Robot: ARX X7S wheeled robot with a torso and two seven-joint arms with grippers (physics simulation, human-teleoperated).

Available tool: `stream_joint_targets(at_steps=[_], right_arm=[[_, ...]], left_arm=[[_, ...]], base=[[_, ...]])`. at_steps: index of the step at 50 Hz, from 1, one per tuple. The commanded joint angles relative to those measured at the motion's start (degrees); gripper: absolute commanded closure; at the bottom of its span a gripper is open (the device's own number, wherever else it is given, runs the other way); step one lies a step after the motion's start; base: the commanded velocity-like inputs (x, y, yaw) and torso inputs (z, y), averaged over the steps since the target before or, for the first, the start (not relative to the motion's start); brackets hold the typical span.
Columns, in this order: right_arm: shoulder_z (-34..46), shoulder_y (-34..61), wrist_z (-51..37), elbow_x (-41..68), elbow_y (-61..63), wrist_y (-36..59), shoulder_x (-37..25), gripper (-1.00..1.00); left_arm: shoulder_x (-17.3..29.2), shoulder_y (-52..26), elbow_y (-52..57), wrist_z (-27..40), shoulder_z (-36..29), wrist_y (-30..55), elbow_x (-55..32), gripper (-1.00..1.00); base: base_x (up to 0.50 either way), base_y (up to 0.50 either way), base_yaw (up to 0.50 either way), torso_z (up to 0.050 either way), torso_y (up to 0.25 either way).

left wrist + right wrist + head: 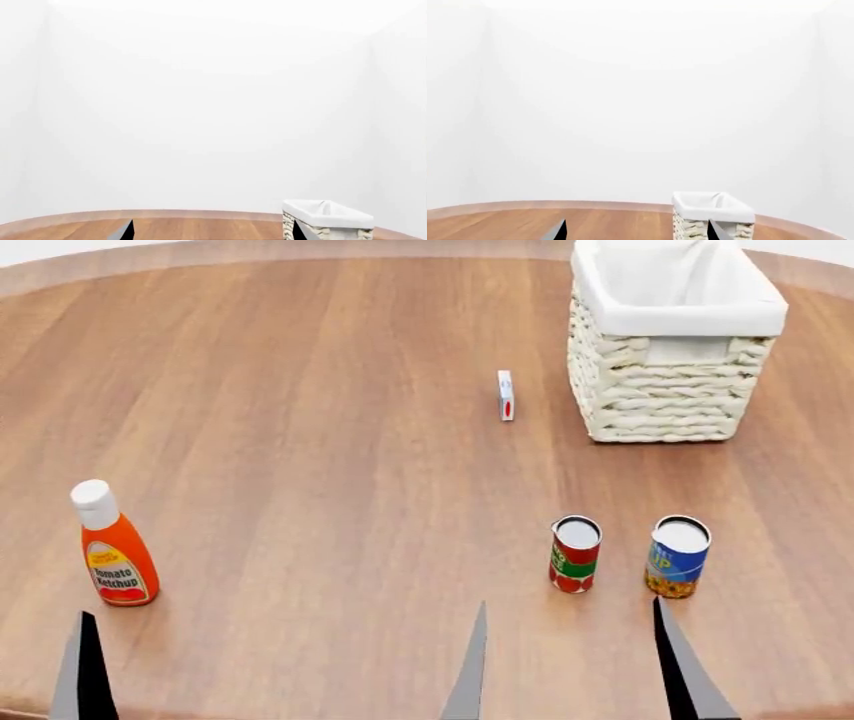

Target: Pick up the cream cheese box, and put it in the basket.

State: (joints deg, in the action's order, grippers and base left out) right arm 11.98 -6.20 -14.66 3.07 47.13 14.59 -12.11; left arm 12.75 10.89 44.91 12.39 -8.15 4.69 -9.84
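You're at the reach step: the cream cheese box (pixel 506 395) stands on edge on the far side of the table (pixel 294 420), just left of the basket (pixel 674 390). Both grippers' fingers gape, empty. Send the right gripper (pixel 574 665) forward over it.

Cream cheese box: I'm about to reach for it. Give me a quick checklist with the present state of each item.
1. Box in sight, standing on edge on the table: ok.
2. Box apart from the basket, with a gap on that side: ok.
3. Basket upright, nothing seen inside: ok.
4. Right pincer open and empty: ok.
5. Red-and-green can and blue can stand between right pincer and box; path over them: not ok, go above or around.
6. Left pincer, only one tip in the head view but open and empty in its wrist view: ok.
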Motion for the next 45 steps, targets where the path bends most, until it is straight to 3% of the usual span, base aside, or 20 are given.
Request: stream_joint_targets(at_steps=[1,22,45], right_arm=[[0.1,0.12,-0.4,0.8,0.09,0.26,-0.27,-1.0],[0.44,0.13,-1.09,1.36,0.53,0.11,-1.09,-1.0],[1.32,0.51,-2.46,1.72,0.03,-0.21,-2.34,-1.0]], left_arm=[[0.43,-0.15,0.01,0.46,-0.27,0.03,-0.2,-1.0],[1.17,-0.11,0.08,1.17,-0.77,-0.12,-0.64,-1.0],[1.87,-0.19,-0.19,1.81,-1.45,-0.57,-0.88,-1.0]], base=[[0.0,-0.03,0.0,0.0,0.0],[0.01,-0.06,0.0,0.0,0.0],[0.49,-0.06,0.0,0.0,0.0]])
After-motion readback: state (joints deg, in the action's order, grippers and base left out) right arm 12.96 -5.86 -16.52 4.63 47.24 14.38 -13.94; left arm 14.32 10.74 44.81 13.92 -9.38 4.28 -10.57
